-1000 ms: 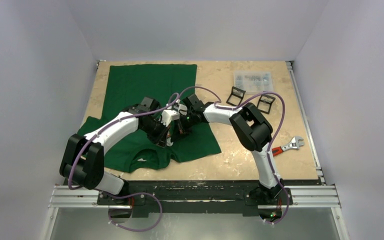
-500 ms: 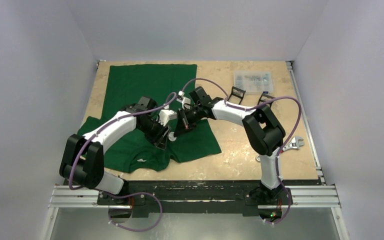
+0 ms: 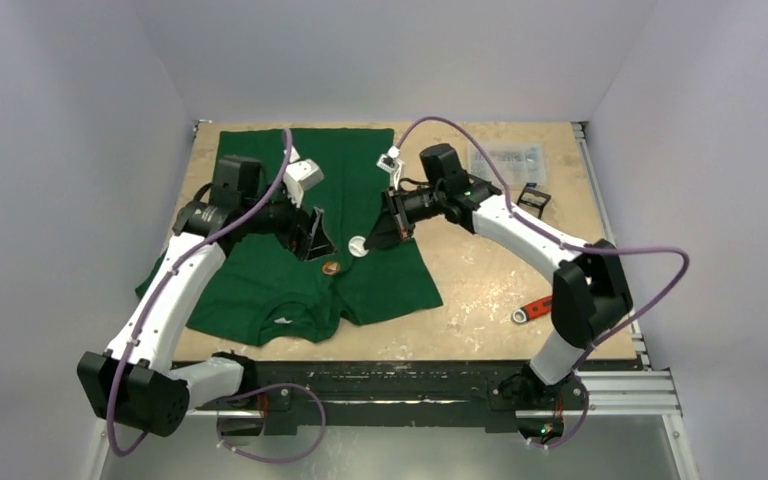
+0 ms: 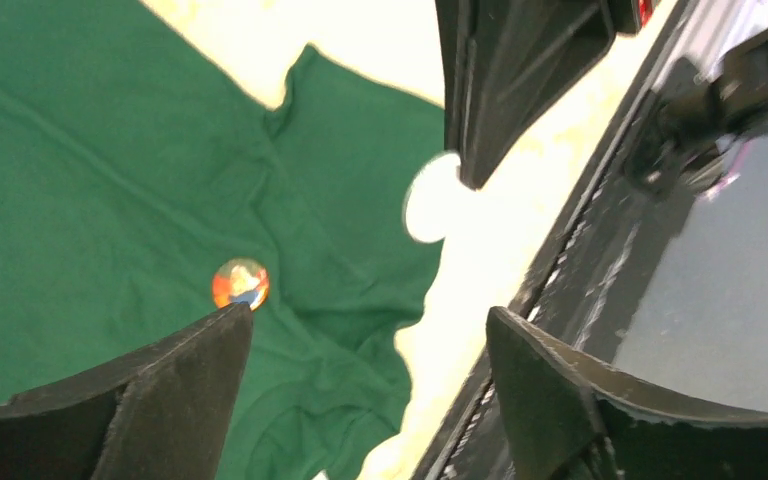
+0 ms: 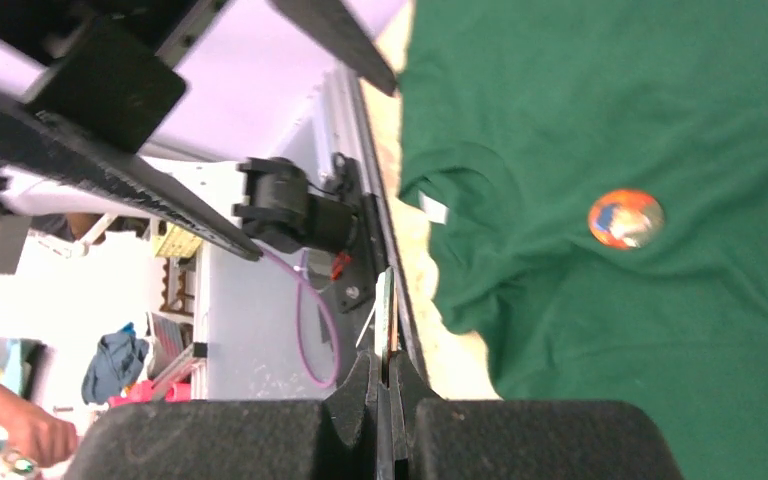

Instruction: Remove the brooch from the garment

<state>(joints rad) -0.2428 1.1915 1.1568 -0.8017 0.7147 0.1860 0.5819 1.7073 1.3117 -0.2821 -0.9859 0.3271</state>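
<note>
Beige tabletop [image 3: 480,290]: brooch [image 3: 330,266] on garment [image 3: 390,285], white disc [image 3: 357,246], red-handled wrench [image 3: 532,310], part-hidden clear box [image 3: 510,160]

tan, stone-patterned table [image 3: 470,275] with four items lying directly on it. dark green t-shirt [image 3: 260,180]: spread flat beneath both sets of jaws, collar on the near side of them, hem at the far edge beyond them. clear plastic box [image 3: 505,160]: beyond and to the right of the right gripper [image 3: 378,235]. small black object [image 3: 533,200]: right of that gripper, near the box. red-handled wrench [image 3: 532,311]: well right of both jaws, nearer the bases. left gripper [image 3: 313,240]: above the shirt's middle.
</note>
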